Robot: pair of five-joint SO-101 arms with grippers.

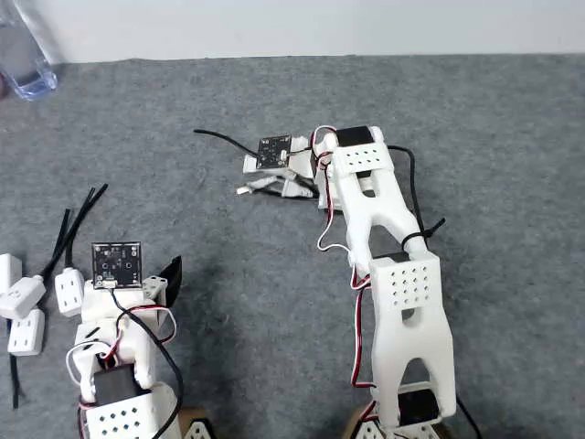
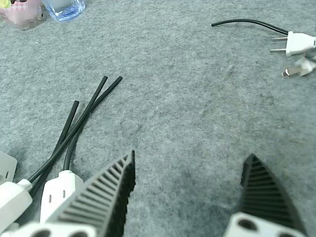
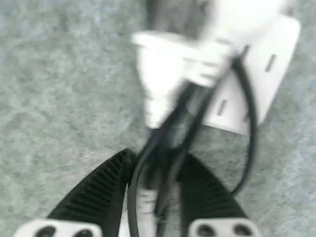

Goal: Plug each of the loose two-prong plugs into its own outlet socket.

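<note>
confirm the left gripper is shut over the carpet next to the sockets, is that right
Not quite. The left gripper is open, not shut: the left wrist view shows its jaws spread wide with bare carpet between them. The rest holds: it is over the carpet, next to the sockets.

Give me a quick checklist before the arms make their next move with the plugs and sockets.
1. Is the left gripper open and empty: ok.
2. Are the outlet sockets near the left gripper: ok, just beside it.
3. Is the right gripper at the two-prong plugs: ok.
4. Does the right gripper hold the black cords firmly: cannot tell, blurred.
5. Are the two-prong plugs seated: not ok, prongs bare.
</note>
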